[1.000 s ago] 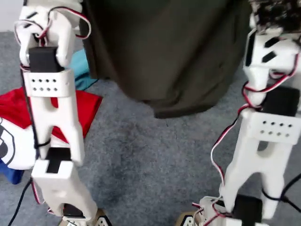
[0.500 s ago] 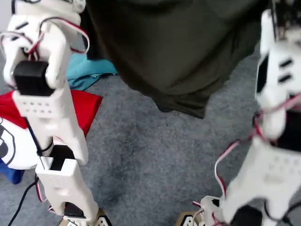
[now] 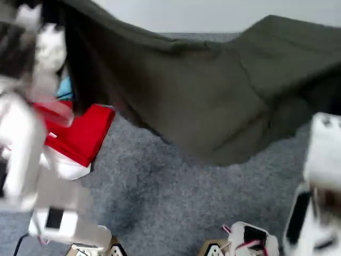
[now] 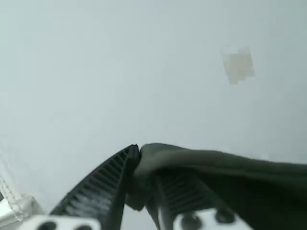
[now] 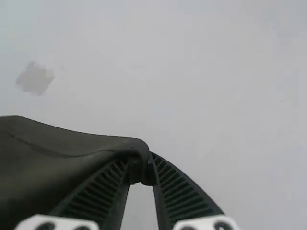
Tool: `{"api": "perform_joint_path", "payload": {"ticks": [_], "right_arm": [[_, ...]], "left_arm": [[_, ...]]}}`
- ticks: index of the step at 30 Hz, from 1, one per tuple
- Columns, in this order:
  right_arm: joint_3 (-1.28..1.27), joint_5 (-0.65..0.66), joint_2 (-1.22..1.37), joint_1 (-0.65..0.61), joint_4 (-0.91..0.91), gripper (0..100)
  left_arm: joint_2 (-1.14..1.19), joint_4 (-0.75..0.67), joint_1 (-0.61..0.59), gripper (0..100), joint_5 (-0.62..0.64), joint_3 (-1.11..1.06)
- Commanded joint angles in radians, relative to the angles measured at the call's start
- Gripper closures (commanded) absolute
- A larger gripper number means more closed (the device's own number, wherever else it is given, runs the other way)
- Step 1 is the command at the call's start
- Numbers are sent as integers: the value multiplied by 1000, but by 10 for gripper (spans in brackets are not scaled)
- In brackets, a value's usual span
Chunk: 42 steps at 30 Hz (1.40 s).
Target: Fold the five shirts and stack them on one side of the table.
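My left fingers (image 4: 103, 179) and right fingers (image 5: 178, 189) each pinch an edge of the olive shirt (image 3: 213, 101). It hangs spread over the counter (image 3: 160, 192), near a red shirt (image 3: 88, 133).

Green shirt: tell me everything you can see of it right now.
The green shirt is dark olive, soft matte cloth with a visible seam. It is held up off the grey table, stretched wide and sagging in the middle. The left claw is shut on one bunched edge, the right claw on another. It overlaps the red shirt in the high view; contact unclear.
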State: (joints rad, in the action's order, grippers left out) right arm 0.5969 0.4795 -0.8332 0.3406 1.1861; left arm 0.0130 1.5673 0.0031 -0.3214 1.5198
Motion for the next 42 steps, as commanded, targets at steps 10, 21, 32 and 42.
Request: {"api": "perform_joint_path", "payload": {"ticks": [10, 21, 32, 42], "right_arm": [[29, -115, -162, 265, -56, 988], [29, -115, -162, 440, -70, 988], [-124, -112, -41, 440, -62, 988], [-376, -37, 240, 269, -64, 987]], "left_arm": [[-480, -64, 5, 985, 15, -519], [-597, -212, 5, 985, 12, -1006], [-595, -298, -3, 985, 11, -1221], [-594, -299, -3, 985, 9, -1337]]}}
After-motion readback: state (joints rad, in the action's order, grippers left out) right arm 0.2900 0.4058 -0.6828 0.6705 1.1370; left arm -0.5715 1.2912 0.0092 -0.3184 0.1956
